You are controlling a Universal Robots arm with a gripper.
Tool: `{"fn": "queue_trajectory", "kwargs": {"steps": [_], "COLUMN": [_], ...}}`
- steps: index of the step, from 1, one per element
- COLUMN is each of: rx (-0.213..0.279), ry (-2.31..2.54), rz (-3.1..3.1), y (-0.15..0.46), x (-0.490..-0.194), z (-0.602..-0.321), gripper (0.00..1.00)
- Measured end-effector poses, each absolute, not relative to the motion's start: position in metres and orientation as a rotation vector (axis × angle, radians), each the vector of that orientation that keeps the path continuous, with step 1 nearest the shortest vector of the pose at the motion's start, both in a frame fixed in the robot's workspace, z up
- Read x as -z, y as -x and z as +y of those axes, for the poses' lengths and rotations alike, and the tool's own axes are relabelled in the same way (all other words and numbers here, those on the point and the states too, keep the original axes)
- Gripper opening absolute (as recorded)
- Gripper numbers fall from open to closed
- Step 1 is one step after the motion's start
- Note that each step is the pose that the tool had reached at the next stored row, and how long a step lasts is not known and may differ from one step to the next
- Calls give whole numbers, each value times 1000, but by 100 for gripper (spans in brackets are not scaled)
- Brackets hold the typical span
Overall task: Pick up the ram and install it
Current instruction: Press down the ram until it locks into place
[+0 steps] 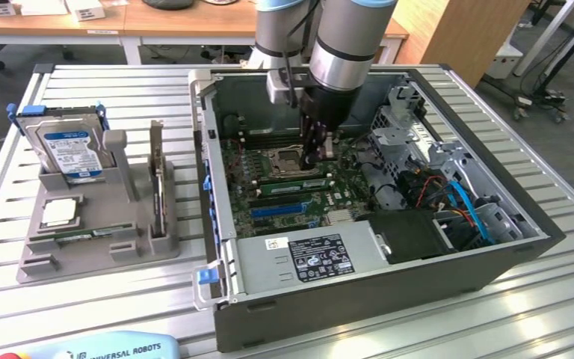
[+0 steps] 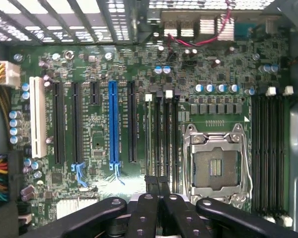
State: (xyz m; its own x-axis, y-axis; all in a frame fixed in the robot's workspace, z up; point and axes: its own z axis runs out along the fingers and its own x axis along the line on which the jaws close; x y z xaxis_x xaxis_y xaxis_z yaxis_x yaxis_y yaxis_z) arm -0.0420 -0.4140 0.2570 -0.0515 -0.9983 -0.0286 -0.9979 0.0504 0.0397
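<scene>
Pickup and placing look done, as far as you can judge from this. The hand [image 1: 314, 161] sits inside the open PC case [image 1: 367, 299], low over the motherboard [image 2: 99, 129], with its fingers [image 2: 150, 208] pressed together and nothing green showing between them. Its tips hover at the end of the memory slots [image 2: 161, 134] just beside the CPU socket [image 2: 216, 166]. One of those slots holds a ram stick, though seen edge-on in the wrist view it is hard to spot. What looks like another ram [image 1: 80, 236] stick lies flat in the front recess of the grey tray [image 1: 98, 258] on the bench [image 1: 87, 314], at the exterior view's left of the case and well apart from the hand.
</scene>
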Motion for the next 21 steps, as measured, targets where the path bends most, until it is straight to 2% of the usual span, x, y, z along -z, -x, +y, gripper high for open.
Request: {"fn": "queue_trajectory", "kwargs": {"steps": [21], "rx": [77], "ry": [-1699], "rz": [-2645], "y": [42], "x": [-257], "z": [-414], "gripper": [10]}}
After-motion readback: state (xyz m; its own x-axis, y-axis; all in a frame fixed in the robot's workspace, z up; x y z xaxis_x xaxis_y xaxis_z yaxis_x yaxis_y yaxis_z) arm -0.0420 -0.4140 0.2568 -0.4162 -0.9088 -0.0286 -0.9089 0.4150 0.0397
